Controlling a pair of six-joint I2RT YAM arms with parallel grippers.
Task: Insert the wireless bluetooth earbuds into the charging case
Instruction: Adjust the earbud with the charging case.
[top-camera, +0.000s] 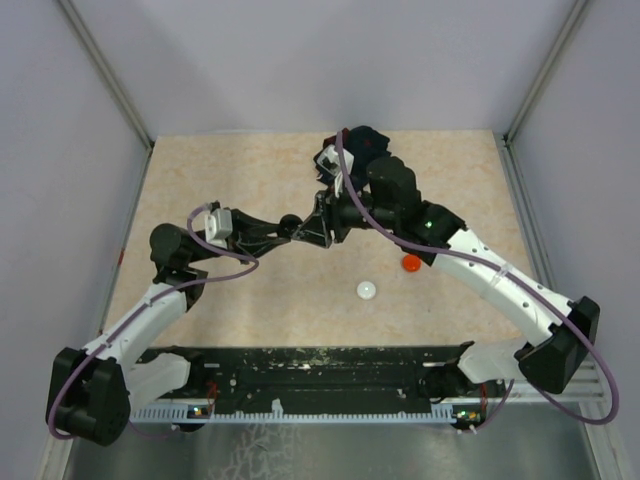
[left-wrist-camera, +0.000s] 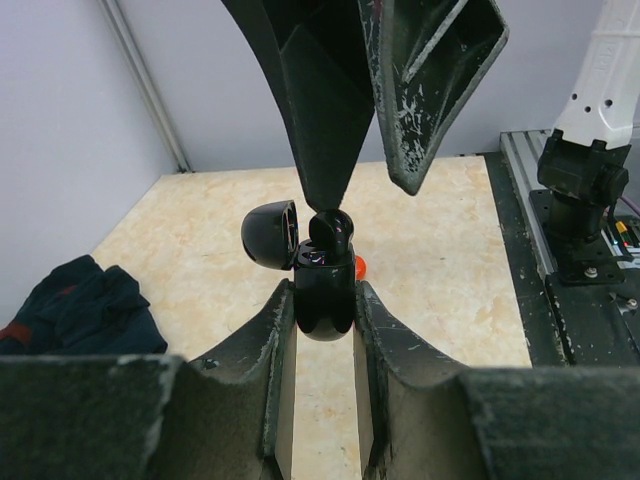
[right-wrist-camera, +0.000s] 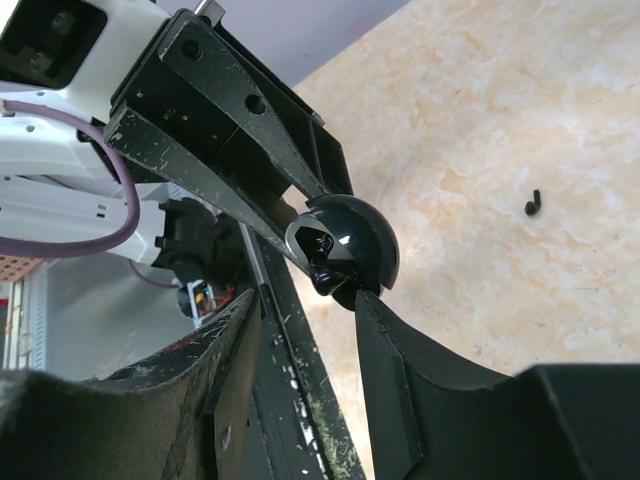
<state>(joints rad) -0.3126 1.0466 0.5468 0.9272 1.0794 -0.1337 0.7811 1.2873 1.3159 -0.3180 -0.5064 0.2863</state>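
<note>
My left gripper (left-wrist-camera: 323, 296) is shut on a glossy black round charging case (left-wrist-camera: 325, 300) and holds it above the table with its lid (left-wrist-camera: 270, 235) swung open to the left. A black earbud (left-wrist-camera: 331, 228) sits in the case's mouth. My right gripper (left-wrist-camera: 368, 192) comes down from above with its jaws apart. One of its fingertips (left-wrist-camera: 325, 195) rests on the earbud; the other stands clear to the right. The right wrist view shows the case (right-wrist-camera: 350, 240), the earbud (right-wrist-camera: 330, 272) and the gripper (right-wrist-camera: 305, 300). From above, both grippers (top-camera: 322, 222) (top-camera: 332, 200) meet at mid-table.
A red puck (top-camera: 410, 263) and a white puck (top-camera: 367, 290) lie on the table (top-camera: 250, 180) near the right arm. The red one shows behind the case (left-wrist-camera: 359, 267). A dark navy cloth (left-wrist-camera: 70, 305) lies at the back. A tiny black piece (right-wrist-camera: 533, 203) lies on the table.
</note>
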